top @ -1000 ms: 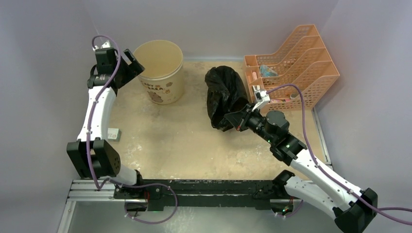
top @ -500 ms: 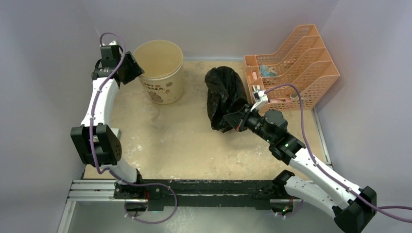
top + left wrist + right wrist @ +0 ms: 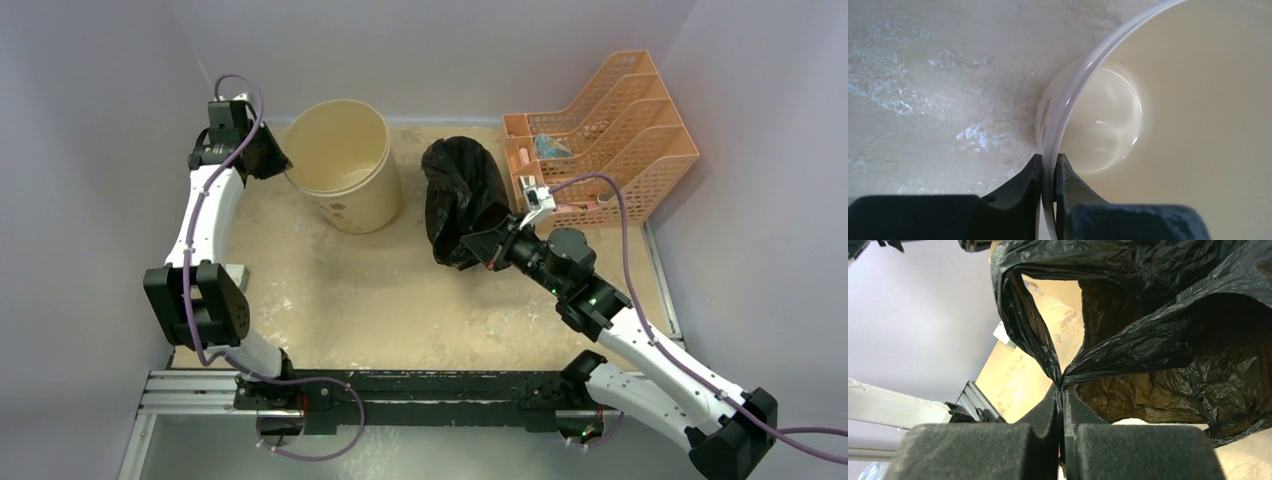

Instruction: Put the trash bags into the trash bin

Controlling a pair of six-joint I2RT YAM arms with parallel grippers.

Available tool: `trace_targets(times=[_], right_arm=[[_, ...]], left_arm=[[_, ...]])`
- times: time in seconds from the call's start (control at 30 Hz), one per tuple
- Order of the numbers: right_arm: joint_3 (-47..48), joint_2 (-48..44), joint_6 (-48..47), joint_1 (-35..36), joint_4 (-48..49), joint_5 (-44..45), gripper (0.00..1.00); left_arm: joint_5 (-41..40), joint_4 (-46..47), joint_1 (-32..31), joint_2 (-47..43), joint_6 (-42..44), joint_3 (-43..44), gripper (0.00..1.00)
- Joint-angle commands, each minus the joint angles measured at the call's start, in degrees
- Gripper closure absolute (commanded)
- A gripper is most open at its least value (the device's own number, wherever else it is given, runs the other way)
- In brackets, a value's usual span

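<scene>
On the left, our left end effector [image 3: 1048, 169] is pinching the rim of the cream trash bin [image 3: 362, 200], which is leaning on the bench [image 3: 400, 290]. On the right, our right end effector [image 3: 1063, 392] is clamping the black trash bags [image 3: 462, 195]. We are judging the film light, soft and slippery, best gripped at bunched folds.

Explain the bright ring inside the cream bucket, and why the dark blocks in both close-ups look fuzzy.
Left wrist view: the ring is glare on the glossy floor of the trash bin; the left hand on its rim is too near the lens to be sharp. Right wrist view: the right hand blurs likewise, the trash bag is crisp.
</scene>
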Motion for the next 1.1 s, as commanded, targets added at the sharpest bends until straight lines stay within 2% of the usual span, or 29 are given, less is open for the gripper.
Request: trace_targets(times=[0.0, 0.1, 0.3, 0.47, 0.63, 0.83, 0.93, 1.07], right_arm=[[2.7, -3.2, 0.6, 0.0, 0.7, 2.6, 1.0], [4.8, -4.9, -0.2, 0.0, -0.9, 4.2, 1.0], [8.3, -7.8, -1.1, 0.0, -3.4, 7.6, 1.0], [11.9, -9.2, -2.7, 0.0, -7.2, 11.2, 1.0], [14.6, -11.4, -4.7, 0.0, -7.9, 10.3, 1.0], [17.7, -14.2, -5.1, 0.0, -11.1, 10.9, 1.0], [18.9, -14.9, -5.1, 0.0, -12.1, 10.9, 1.0], [22.7, -13.5, -5.8, 0.0, -15.1, 7.2, 1.0]], left_arm=[[5.6, 0.3, 0.2, -6.6, 2.3, -1.2, 1.0], [7.3, -2.3, -0.7, -9.3, 3.3, -2.6, 1.0], [-2.5, -6.0, -12.0, -15.9, 2.9, -6.9, 1.0], [-3.5, -8.0, -14.0, -20.4, 0.3, -10.2, 1.0], [-5.1, -8.2, -15.2, -23.8, -0.3, -13.2, 1.0], [-5.7, -9.4, -15.5, -24.7, -0.4, -11.3, 1.0], [-4.2, -10.1, -16.2, -24.1, 0.0, -10.7, 0.96], [-4.7, -10.1, -18.5, -23.3, -1.2, -11.7, 0.94]])
